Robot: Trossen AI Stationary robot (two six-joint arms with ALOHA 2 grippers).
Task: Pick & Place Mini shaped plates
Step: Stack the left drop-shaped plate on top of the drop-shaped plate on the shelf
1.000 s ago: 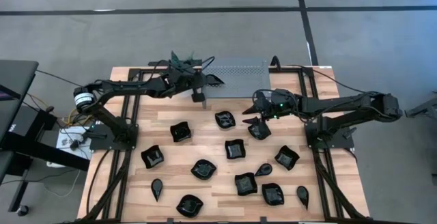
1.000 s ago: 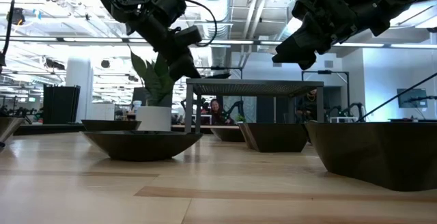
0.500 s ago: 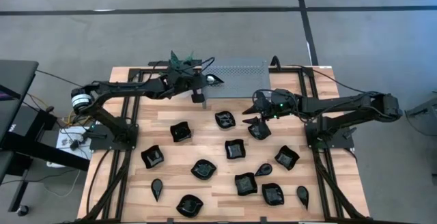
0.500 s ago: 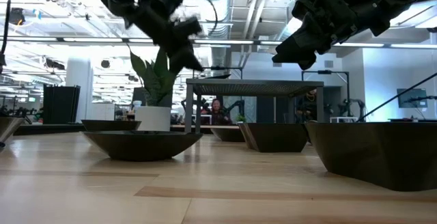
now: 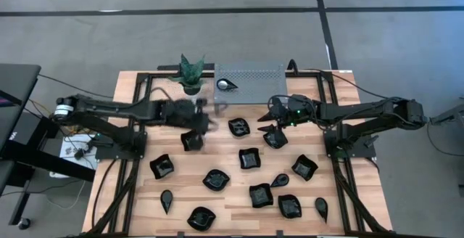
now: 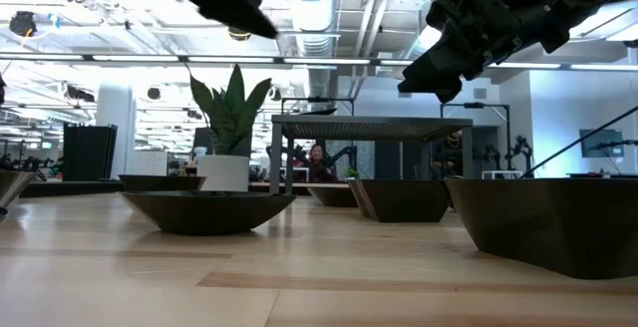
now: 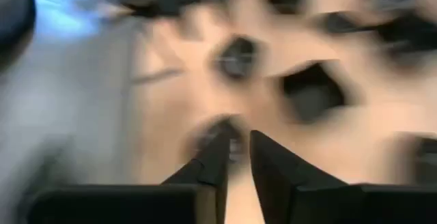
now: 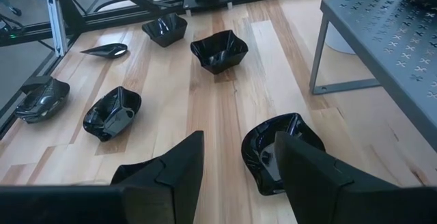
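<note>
One small black plate (image 5: 227, 85) lies on the grey metal rack (image 5: 250, 82) at the far edge of the table, beside a potted plant (image 5: 191, 73) near the far left corner, while many more black plates (image 5: 249, 158) are scattered over the wooden tabletop (image 5: 217, 203). The left gripper (image 5: 201, 117) hangs empty over the left middle of the table, its fingers (image 7: 217, 157) nearly closed with only a thin gap. The right gripper (image 5: 273, 115) hovers released and empty above a wavy plate (image 8: 276, 149) right of the table's centre, just in front of the rack.

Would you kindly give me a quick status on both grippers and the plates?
Left gripper empty, over the table's left-centre. Right gripper open, above a plate. One teardrop-shaped plate on the grey rack; nothing blocking.
</note>
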